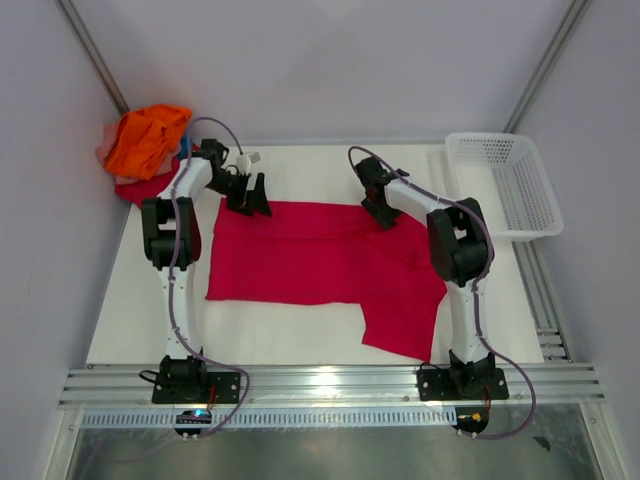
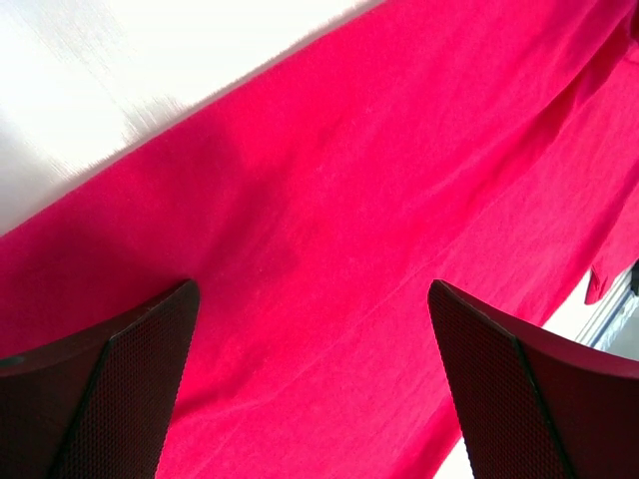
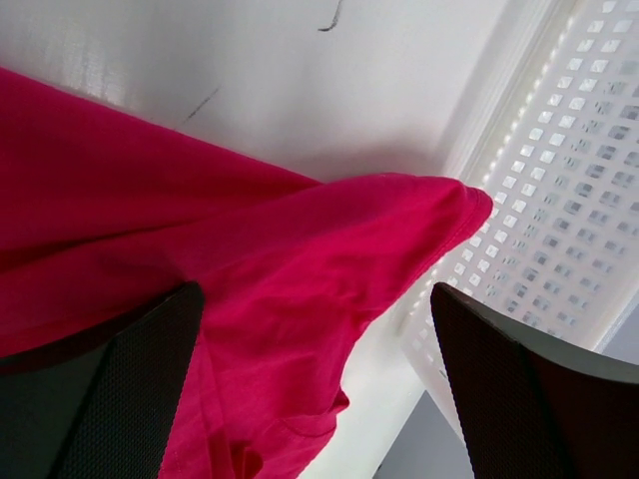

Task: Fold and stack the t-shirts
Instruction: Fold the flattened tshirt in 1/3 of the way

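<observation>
Crimson t-shirt (image 1: 320, 262) spread flat mid table (image 1: 300, 342), one flap reaching toward near right. Left pincer (image 1: 250, 200) gaping wide, empty, over far-left hem. Right pincer (image 1: 380, 214) equally wide, holding nothing, above far-right sleeve near white basket (image 1: 505, 185).

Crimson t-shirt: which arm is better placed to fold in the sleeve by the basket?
Right. The right gripper, open, is over that sleeve beside the white basket; the left gripper, also open, is over cloth at the opposite edge.

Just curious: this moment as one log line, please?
crimson cloth t-shirt: spread on white table | left gripper: open over far-left edge | right gripper: open over far-right corner
</observation>
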